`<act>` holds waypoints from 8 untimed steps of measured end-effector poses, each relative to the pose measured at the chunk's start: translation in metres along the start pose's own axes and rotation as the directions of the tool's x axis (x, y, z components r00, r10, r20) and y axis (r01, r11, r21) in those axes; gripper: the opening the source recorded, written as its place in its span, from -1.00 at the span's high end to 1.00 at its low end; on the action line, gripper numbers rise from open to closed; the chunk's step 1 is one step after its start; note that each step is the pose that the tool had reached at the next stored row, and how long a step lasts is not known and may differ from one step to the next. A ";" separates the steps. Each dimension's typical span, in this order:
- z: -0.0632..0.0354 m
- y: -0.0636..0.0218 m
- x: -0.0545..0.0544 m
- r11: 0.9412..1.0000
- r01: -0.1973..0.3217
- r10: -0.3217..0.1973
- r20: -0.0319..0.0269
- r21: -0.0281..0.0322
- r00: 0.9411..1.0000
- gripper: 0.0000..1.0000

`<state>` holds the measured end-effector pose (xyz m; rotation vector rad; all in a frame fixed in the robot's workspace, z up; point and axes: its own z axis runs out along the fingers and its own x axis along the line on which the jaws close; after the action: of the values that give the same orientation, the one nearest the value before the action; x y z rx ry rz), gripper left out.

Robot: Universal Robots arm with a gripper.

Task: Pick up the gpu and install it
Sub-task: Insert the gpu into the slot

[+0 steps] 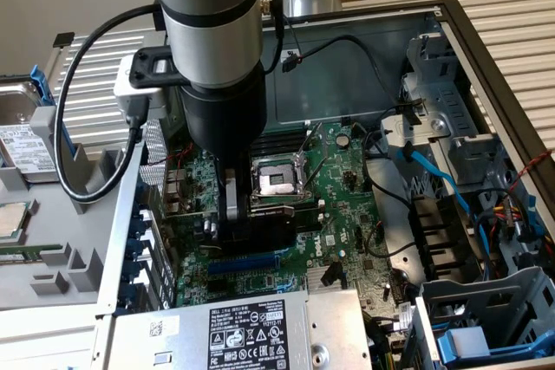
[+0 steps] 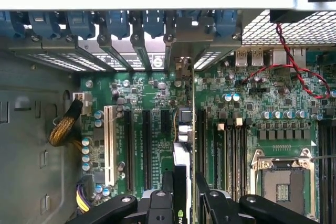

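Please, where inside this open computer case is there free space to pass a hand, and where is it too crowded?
Free: the bare grey case floor beyond the big green motherboard. Crowded: around the black gripper holding the flat black gpu edge-on, and the drive cages tangled with blue cables.

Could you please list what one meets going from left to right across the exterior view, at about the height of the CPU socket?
Hard drive → black cable loop → end effector holding the gpu edge-on over the motherboard → empty CPU socket → blue cable → drive cage.
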<state>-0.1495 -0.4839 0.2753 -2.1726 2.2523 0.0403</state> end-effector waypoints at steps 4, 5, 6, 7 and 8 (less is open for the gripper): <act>0.0003 -0.0002 0.000 1.000 0.000 0.000 0.001 -0.005 1.000 0.47; 0.0004 -0.0002 0.000 1.000 0.000 0.000 0.001 -0.006 1.000 0.47; 0.0005 -0.0002 0.000 1.000 0.000 0.000 0.001 -0.007 1.000 0.47; 0.0005 -0.0002 0.000 1.000 -0.001 0.001 0.001 -0.007 1.000 0.47; 0.0005 -0.0002 0.000 1.000 0.000 0.001 0.001 -0.007 1.000 0.47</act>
<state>-0.1493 -0.4839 0.2748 -2.1747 2.2555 0.0492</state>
